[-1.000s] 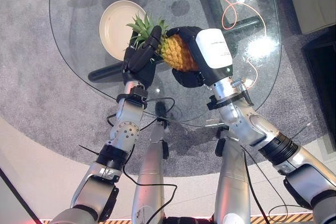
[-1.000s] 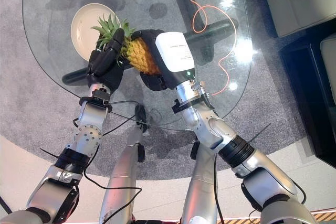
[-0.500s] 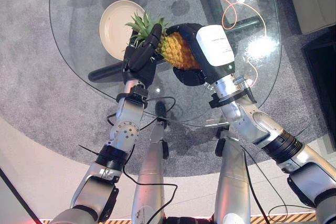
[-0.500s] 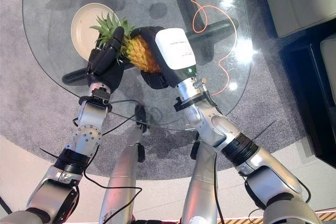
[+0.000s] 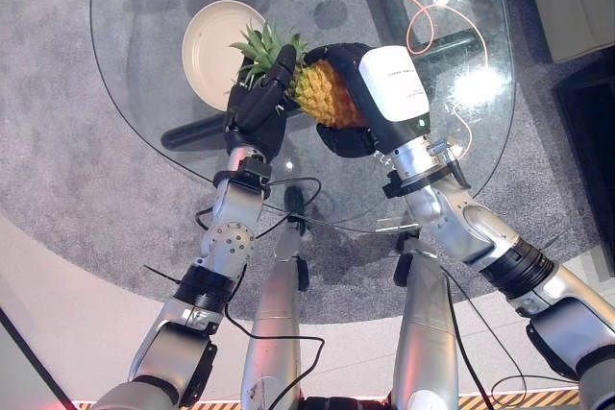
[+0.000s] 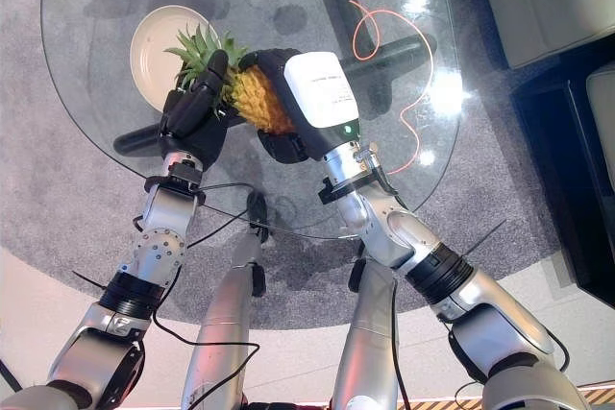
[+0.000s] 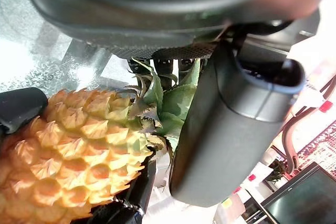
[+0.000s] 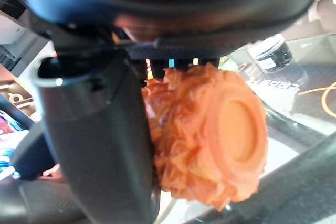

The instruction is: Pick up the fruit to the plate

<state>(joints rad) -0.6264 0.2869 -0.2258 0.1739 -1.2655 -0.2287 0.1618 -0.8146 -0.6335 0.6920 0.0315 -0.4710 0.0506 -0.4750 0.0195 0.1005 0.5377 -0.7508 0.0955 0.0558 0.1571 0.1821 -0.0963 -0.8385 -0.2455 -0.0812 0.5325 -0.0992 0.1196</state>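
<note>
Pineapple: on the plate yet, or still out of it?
Out. The right hand holds the pineapple beside the plate; only its leaves overlap the rim.

- glass tabletop [image 5: 144, 74], rounded, fills the upper half of my eye views
- orange cable [image 5: 423, 21] looping on the glass, upper right
- dark table frame [image 5: 192, 132] visible through the glass
- grey carpet [image 5: 67, 189] at left

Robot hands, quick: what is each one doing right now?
Left hand: closing on the pineapple, round its leafy crown.
Right hand: shut on the pineapple, curled round its body.
</note>
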